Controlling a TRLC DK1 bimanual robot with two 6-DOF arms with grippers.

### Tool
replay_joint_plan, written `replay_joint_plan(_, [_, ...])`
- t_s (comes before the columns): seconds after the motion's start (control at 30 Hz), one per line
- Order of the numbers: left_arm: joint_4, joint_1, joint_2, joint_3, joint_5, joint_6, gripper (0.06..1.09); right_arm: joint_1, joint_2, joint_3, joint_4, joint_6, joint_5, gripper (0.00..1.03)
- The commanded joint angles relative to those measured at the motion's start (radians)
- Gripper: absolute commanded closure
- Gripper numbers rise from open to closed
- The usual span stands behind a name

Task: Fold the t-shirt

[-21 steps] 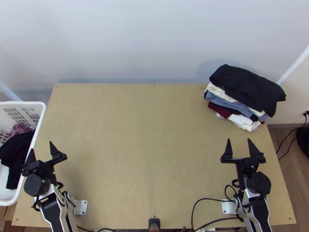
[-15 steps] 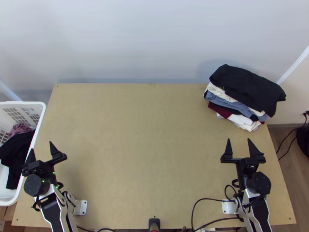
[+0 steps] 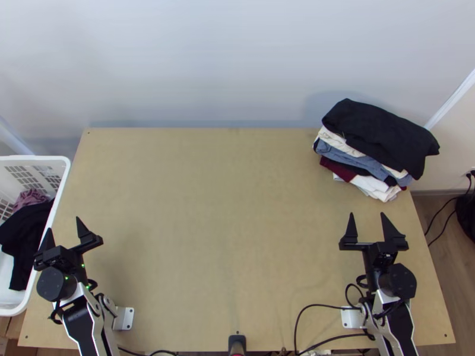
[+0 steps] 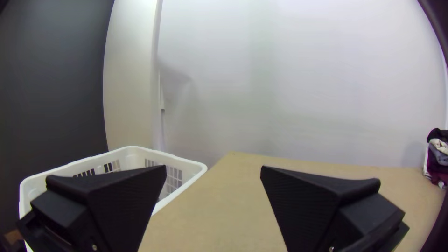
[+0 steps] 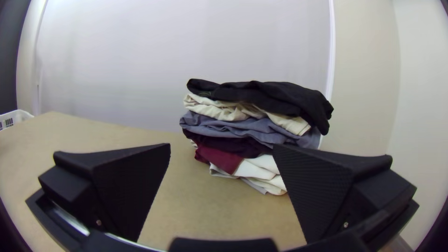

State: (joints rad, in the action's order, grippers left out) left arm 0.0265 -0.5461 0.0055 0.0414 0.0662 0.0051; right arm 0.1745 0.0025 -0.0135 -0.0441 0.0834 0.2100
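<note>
Folded clothes [image 3: 380, 136] stacked at upper right on a wooden table [image 3: 219, 202]; crumpled garments [image 3: 25, 234] in a white plastic basket [image 3: 41, 158], left edge — I cannot tell which is the t-shirt. Left gripper [image 3: 63, 224], lower left, and right gripper [image 3: 367, 214], lower right — both open.

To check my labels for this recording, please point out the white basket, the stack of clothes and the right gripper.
White basket [image 3: 37, 158]: top view, on its far rim.
Stack of clothes [image 5: 266, 94]: right wrist view, on its black top garment.
Right gripper [image 3: 367, 214]: top view, midway between its open fingertips.
</note>
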Motion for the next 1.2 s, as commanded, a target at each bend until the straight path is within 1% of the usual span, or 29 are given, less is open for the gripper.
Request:
replay_joint_plan(0.0, [-0.023, -0.002, -0.006, -0.038, 0.001, 0.016, 0.10, -0.003, -0.004, 0.010, 0.009, 0.015, 0.003, 0.04])
replay_joint_plan(0.4, [-0.023, -0.002, -0.006, -0.038, 0.001, 0.015, 0.10, -0.003, -0.004, 0.010, 0.009, 0.015, 0.003, 0.04])
replay_joint_plan(0.47, [-0.023, 0.003, -0.006, -0.040, 0.001, -0.013, 0.10, -0.003, -0.004, 0.010, 0.007, 0.015, 0.003, 0.04])
replay_joint_plan(0.53, [-0.023, 0.005, -0.006, -0.040, 0.001, -0.016, 0.10, -0.003, -0.004, 0.010, 0.009, 0.015, 0.003, 0.04])
replay_joint_plan(0.6, [-0.027, -0.006, -0.006, -0.040, -0.017, -0.008, 0.10, -0.003, -0.004, 0.010, 0.009, 0.015, 0.003, 0.04])
replay_joint_plan(0.73, [0.056, -0.025, -0.007, -0.025, -0.019, -0.002, 0.10, -0.003, -0.004, 0.010, 0.007, 0.015, 0.003, 0.04])
replay_joint_plan(0.8, [0.056, -0.046, -0.007, 0.023, -0.019, -0.014, 0.10, -0.003, -0.004, 0.010, 0.007, 0.015, 0.003, 0.04])
replay_joint_plan(0.87, [-0.028, -0.049, -0.002, 0.112, -0.017, -0.019, 0.10, -0.003, -0.004, 0.010, 0.009, 0.015, 0.003, 0.04])
replay_joint_plan(0.93, [-0.123, -0.046, 0.025, 0.218, -0.017, -0.054, 0.10, -0.003, -0.004, 0.010, 0.009, 0.015, 0.003, 0.04])
replay_joint_plan(1.0, [-0.183, -0.040, 0.070, 0.318, -0.016, -0.085, 0.10, -0.003, -0.004, 0.010, 0.007, 0.015, 0.003, 0.04])
replay_joint_plan(1.1, [-0.257, -0.041, 0.182, 0.483, -0.016, -0.149, 0.10, -0.003, -0.004, 0.010, 0.007, 0.015, 0.003, 0.04])
replay_joint_plan(1.17, [-0.353, -0.040, 0.295, 0.643, -0.017, -0.180, 0.10, -0.003, -0.004, 0.010, 0.007, 0.015, 0.003, 0.04])
